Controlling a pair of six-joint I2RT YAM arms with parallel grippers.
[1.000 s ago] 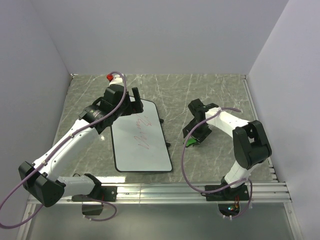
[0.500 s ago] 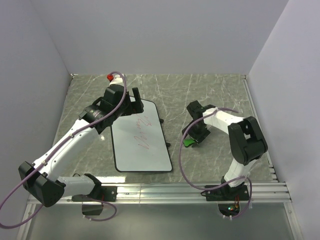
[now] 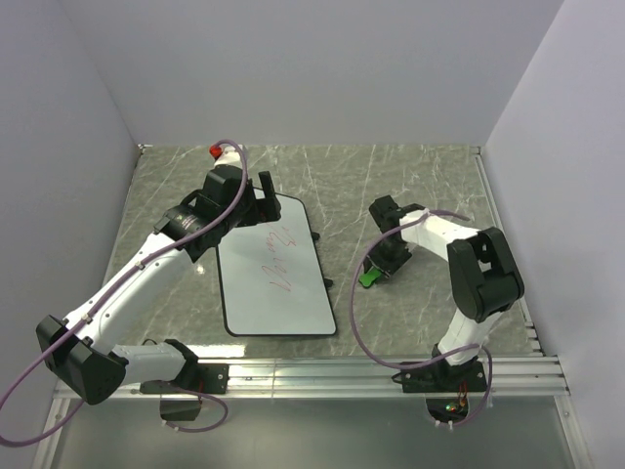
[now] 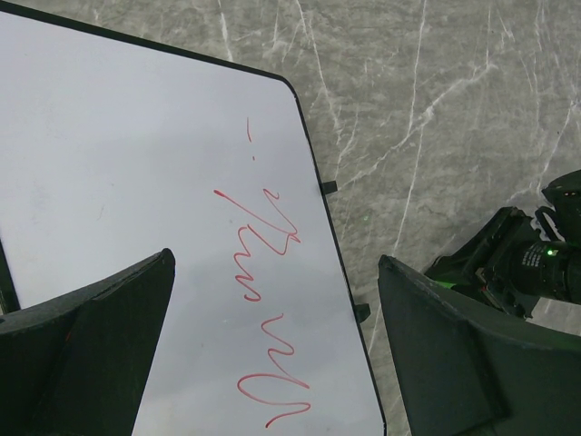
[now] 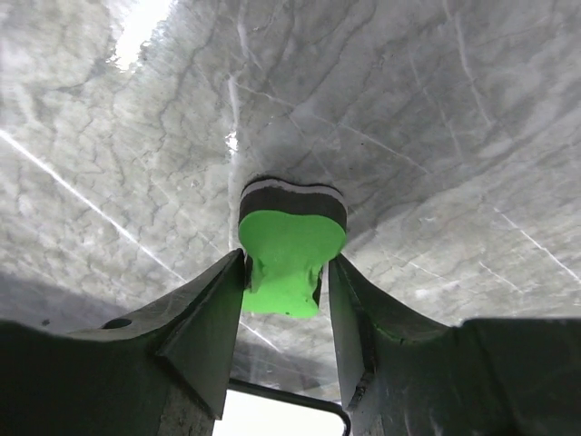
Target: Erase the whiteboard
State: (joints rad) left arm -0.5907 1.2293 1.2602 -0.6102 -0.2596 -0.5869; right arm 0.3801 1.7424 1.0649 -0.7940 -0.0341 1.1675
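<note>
The whiteboard (image 3: 278,293) lies flat on the marble table with a red scribble (image 3: 281,264) down its middle. The scribble also shows in the left wrist view (image 4: 268,300). My left gripper (image 3: 256,200) is open and hovers over the board's far end, its jaws wide apart (image 4: 277,263) and holding nothing. My right gripper (image 3: 379,266) is to the right of the board, low by the table. It is shut on a green eraser (image 3: 367,277), whose handle is squeezed between the jaws (image 5: 289,245).
The board has small black side clips (image 4: 329,187) on its right edge. A corner of the whiteboard (image 5: 272,422) shows under my right gripper's jaws. Grey walls close in the table on three sides. A metal rail (image 3: 322,371) runs along the near edge.
My right arm has turned its wrist and drawn in a little, keeping the green eraser in about the same place. The left arm and the board have not moved.
</note>
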